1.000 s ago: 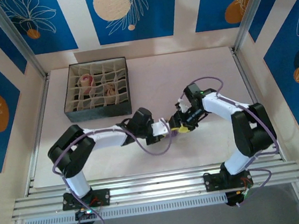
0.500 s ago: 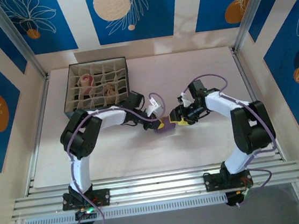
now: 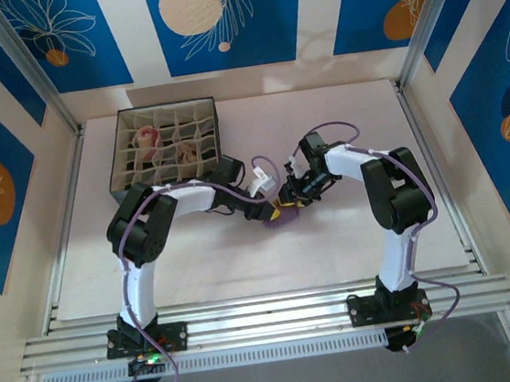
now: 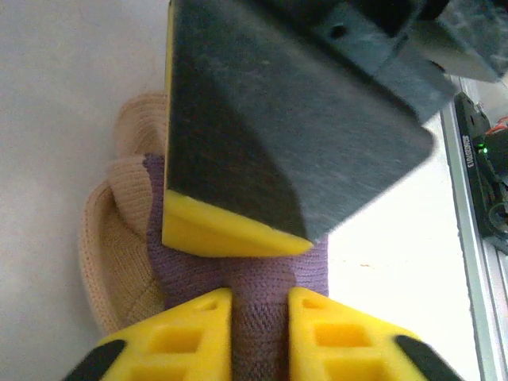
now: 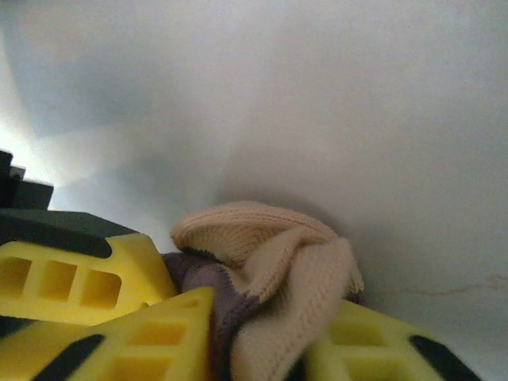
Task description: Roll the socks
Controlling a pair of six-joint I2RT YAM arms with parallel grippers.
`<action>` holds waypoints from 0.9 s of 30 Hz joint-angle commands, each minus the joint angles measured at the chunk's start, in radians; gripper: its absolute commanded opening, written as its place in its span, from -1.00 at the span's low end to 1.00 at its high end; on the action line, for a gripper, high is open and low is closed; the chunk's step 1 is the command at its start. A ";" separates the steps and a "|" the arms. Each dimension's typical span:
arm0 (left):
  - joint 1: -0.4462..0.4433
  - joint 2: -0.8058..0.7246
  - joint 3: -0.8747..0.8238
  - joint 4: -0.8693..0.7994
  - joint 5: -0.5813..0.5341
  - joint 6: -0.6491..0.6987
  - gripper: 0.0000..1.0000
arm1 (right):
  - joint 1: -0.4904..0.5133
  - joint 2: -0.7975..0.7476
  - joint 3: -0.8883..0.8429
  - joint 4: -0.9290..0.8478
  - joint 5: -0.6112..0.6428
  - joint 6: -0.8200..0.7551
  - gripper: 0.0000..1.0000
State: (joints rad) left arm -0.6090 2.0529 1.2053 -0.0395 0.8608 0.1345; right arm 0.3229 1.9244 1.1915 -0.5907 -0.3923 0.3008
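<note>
Box [image 3: 166, 152] at far left, well apart. Left gripper [image 4: 259, 305] pinches a purple fold of the sock [image 3: 284, 213], which lies bunched mid-table just below both grippers; long axis unreadable. Right gripper [image 5: 270, 333], equally near, clamps its tan end. Bare table [image 3: 352, 235] lies open rightward and toward the near edge.

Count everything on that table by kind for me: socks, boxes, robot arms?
Boxes: 1 (divided box)
Socks: 3 (purple sock; pinkish sock and tan sock rolled inside the box)
Robot arms: 2 (left arm, right arm)
Total: 6
</note>
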 commanded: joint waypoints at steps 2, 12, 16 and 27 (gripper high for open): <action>-0.020 -0.066 -0.106 0.041 -0.090 0.083 -0.45 | 0.022 0.054 -0.007 -0.195 0.058 -0.035 -0.67; -0.079 -0.413 -0.406 0.385 -0.305 0.320 -0.29 | 0.043 0.011 -0.041 -0.303 0.105 -0.021 -0.74; -0.187 -0.500 -0.508 0.437 -0.530 0.500 -0.08 | 0.057 0.021 -0.016 -0.340 0.108 -0.023 -0.74; -0.363 -0.442 -0.535 0.486 -0.730 0.562 0.07 | 0.073 0.039 -0.011 -0.359 0.127 0.000 -0.74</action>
State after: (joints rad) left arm -0.9493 1.5810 0.6849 0.3912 0.1890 0.6804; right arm 0.3836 1.9289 1.1923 -0.9112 -0.3470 0.2832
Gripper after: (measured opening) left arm 0.534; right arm 0.129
